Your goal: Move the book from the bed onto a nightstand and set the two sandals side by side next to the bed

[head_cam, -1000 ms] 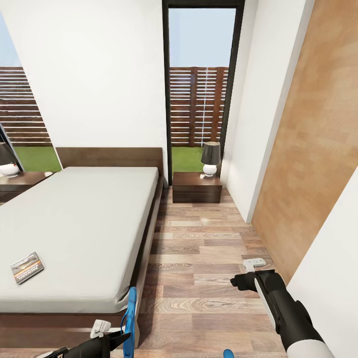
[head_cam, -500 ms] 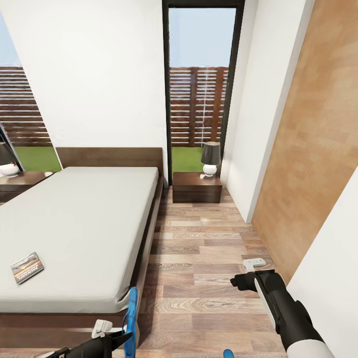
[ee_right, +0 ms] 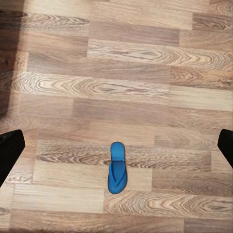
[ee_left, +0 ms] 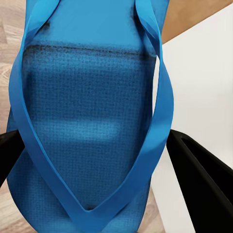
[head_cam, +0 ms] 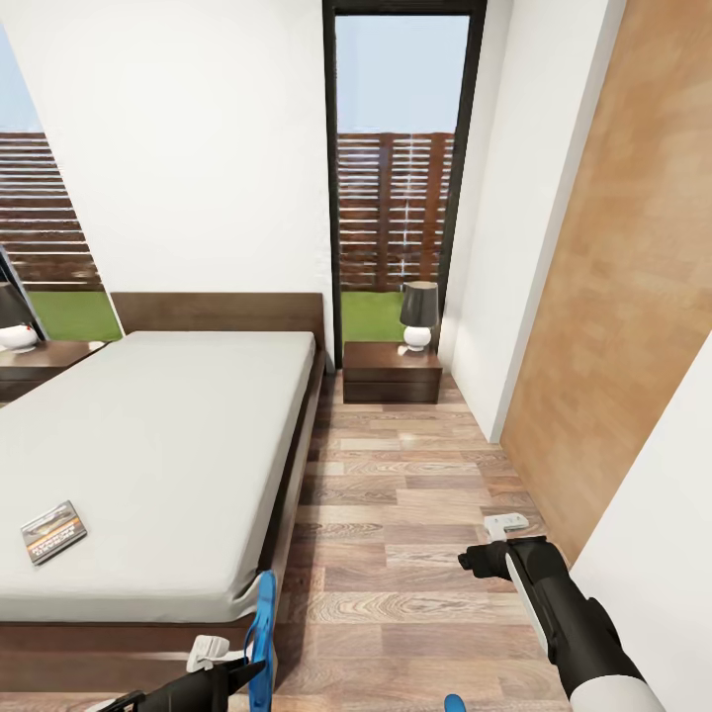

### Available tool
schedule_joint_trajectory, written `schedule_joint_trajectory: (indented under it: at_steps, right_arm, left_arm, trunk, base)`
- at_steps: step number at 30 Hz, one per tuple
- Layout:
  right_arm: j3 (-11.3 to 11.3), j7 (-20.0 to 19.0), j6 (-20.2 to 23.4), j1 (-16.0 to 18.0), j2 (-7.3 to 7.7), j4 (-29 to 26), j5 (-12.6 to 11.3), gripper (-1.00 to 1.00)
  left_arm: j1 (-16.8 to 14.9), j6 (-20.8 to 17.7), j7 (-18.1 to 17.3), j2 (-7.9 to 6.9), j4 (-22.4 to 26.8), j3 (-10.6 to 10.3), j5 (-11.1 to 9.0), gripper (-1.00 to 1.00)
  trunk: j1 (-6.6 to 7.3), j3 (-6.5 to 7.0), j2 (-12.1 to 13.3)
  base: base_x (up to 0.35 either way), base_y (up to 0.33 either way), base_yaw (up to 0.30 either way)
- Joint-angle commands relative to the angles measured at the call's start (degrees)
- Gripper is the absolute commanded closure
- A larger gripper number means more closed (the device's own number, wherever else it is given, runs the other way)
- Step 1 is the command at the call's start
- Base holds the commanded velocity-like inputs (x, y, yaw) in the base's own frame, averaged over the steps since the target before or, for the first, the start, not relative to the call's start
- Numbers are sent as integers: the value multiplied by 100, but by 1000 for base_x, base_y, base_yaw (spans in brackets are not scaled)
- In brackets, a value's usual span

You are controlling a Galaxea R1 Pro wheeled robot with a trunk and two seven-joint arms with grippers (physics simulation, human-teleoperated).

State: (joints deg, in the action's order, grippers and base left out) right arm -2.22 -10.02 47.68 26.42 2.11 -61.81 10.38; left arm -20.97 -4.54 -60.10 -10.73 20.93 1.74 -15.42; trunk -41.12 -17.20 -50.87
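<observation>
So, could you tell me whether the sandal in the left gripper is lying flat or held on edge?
On edge: the sandal stands upright and thin by the bed, gripped by the left gripper.

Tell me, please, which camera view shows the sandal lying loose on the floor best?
The right wrist view: the loose sandal lies whole on the wood planks, strap up, between the open right pincer's fingertips. The head view catches just its blue tip at the bottom edge. The left wrist view shows the held sandal instead.

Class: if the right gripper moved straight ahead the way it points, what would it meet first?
Probably the wood floor; the right gripper looks down at it, with a blue sandal near that line, though depth is unclear.
</observation>
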Motion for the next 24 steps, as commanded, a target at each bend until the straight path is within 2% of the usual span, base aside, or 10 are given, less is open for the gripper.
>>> schedule_joint_trajectory:
  at_steps: [1,24]
  right_arm:
    - [-6,-54,22,4,0,-7,60,-100]
    - [-18,-37,15,4,-1,137,68,-100]
  left_arm:
    - [-4,-47,-27,-1,-1,11,-23,100]
    - [-4,-59,-45,-8,-1,14,-23,100]
  trunk:
    - [-23,-26,-47]
    - [-529,-439,-970]
  base:
    - [0,0,0]
    - [0,0,0]
